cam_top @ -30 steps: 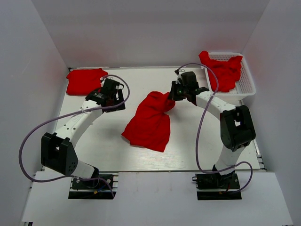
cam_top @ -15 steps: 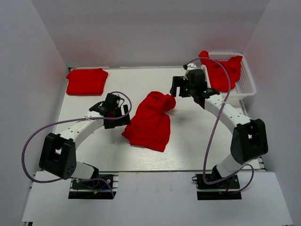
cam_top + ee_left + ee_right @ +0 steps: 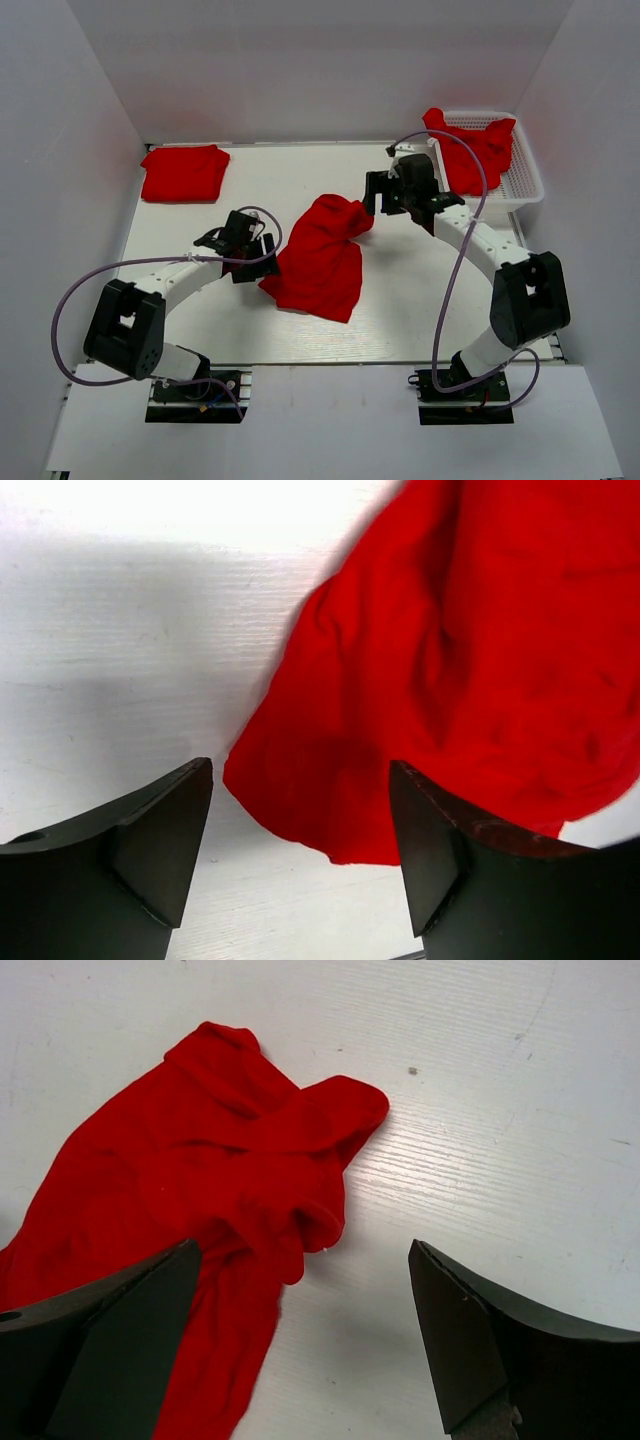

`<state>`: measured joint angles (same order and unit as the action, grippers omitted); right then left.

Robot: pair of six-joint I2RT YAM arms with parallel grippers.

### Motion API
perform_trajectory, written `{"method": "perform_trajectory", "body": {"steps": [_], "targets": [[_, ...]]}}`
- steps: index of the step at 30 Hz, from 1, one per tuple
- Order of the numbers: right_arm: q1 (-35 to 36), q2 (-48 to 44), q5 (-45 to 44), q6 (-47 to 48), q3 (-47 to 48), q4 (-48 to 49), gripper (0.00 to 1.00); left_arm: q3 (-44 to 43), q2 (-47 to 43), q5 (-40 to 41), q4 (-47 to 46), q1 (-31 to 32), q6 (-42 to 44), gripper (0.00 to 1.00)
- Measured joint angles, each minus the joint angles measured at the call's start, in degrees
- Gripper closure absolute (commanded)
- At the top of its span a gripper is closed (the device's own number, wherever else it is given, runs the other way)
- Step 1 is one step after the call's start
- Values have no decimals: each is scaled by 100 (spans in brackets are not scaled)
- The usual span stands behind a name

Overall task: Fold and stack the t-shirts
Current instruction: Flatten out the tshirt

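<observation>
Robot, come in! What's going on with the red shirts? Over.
Left gripper open at edge of crumpled shirt. Right gripper open, empty, over its top. Nothing blocking.

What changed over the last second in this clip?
The left gripper swung from beside the folded t-shirt to the crumpled t-shirt's left edge, fingers open. The right gripper, open, barely shifted; its elbow swung outward. Both t-shirts and the basket stayed put.

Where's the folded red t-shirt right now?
In the top view, the folded t-shirt lies in the table's far left corner, beyond the left gripper and apart from the crumpled t-shirt mid-table.
</observation>
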<state>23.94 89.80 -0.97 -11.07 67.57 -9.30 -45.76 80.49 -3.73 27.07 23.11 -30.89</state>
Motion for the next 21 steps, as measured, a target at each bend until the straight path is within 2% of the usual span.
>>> {"method": "perform_trajectory", "body": {"steps": [4,10,13,14,17,19,20,21], "targets": [[22,299,120,-4,90,-26,10,133,249,4,-79,0,-83,24],[109,660,254,-2,262,-92,10,205,444,0,-201,0,-179,42],[162,796,308,-2,328,-85,10,223,479,-26,-348,0,-214,56],[177,848,317,-2,341,-85,10,223,511,-33,-407,0,-232,64],[208,1075,334,11,442,-120,20,223,632,-28,-544,0,-269,77],[212,1279,345,33,588,-129,36,227,654,-33,-645,0,-297,88],[210,1366,350,37,643,-129,45,227,654,-35,-699,7,-308,100],[208,1416,337,31,664,-129,74,227,656,-35,-748,15,-321,100]]}}
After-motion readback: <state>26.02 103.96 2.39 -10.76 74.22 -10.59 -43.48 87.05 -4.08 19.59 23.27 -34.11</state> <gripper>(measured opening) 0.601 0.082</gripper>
